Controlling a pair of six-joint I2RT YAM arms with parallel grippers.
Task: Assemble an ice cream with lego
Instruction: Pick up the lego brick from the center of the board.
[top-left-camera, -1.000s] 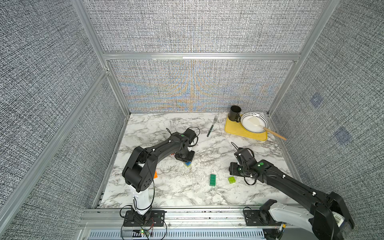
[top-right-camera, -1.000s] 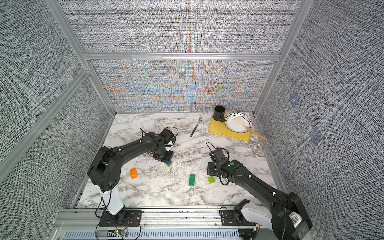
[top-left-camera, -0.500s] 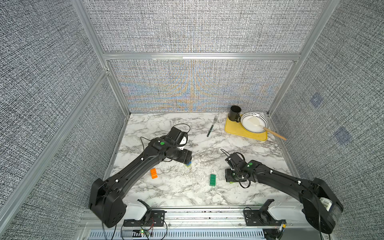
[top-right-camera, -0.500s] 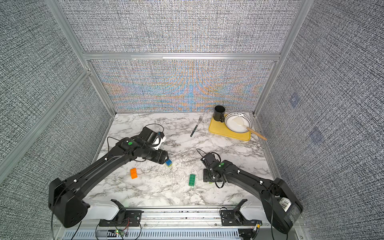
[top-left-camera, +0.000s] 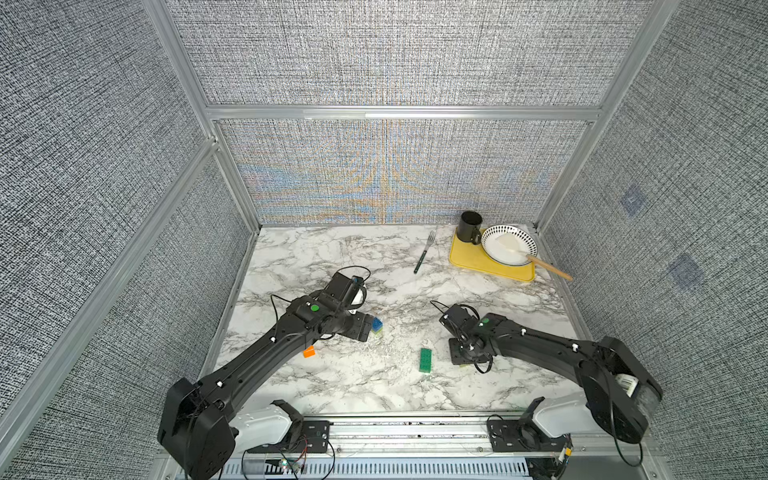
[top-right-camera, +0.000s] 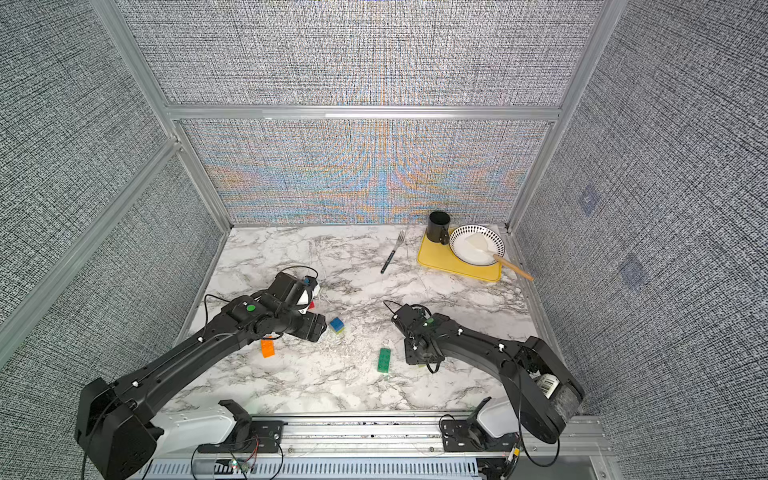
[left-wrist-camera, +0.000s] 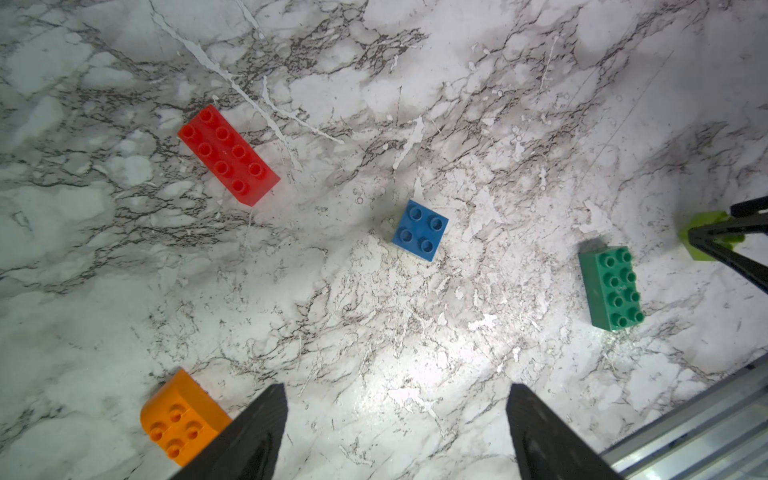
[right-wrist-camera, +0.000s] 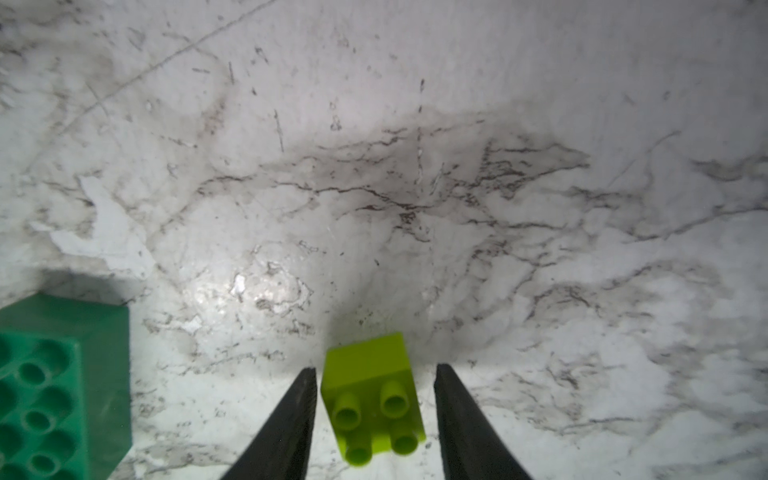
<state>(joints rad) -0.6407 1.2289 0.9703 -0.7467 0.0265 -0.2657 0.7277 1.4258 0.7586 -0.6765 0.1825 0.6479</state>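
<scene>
Ice cream (top-left-camera: 377, 326) exists so far only as a stub: in both top views a blue brick (top-right-camera: 336, 322) sits on a lime brick (top-right-camera: 339, 331) on the marble table (top-left-camera: 374, 390), while the orange brick (top-left-camera: 308, 352) and dark green brick (top-left-camera: 425, 360) lie apart as singles, so I judge 1 joint made and 4 of 6 pieces left to add. The left arm (top-left-camera: 257, 361) reaches out over the table, the left gripper (top-left-camera: 360, 329) pointing down just beside the stub; the right arm (top-left-camera: 540, 347) stretches in from the other side, the right gripper (top-left-camera: 468, 356) pointing down near the green brick and hiding what is beneath it. In the left wrist view the left gripper's 2 fingers (left-wrist-camera: 257, 432) stand wide apart and hold nothing; the blue brick lies ahead of them, well clear, the orange brick just beside 1 finger, the red brick (left-wrist-camera: 228, 154) farther off alone. In the right wrist view the right gripper's fingers (right-wrist-camera: 291, 419) straddle a second lime brick (right-wrist-camera: 374, 399), studs up on the table, with a sliver of gap on 1 side and a wider gap on the other, so it is bracketed but not gripped.
</scene>
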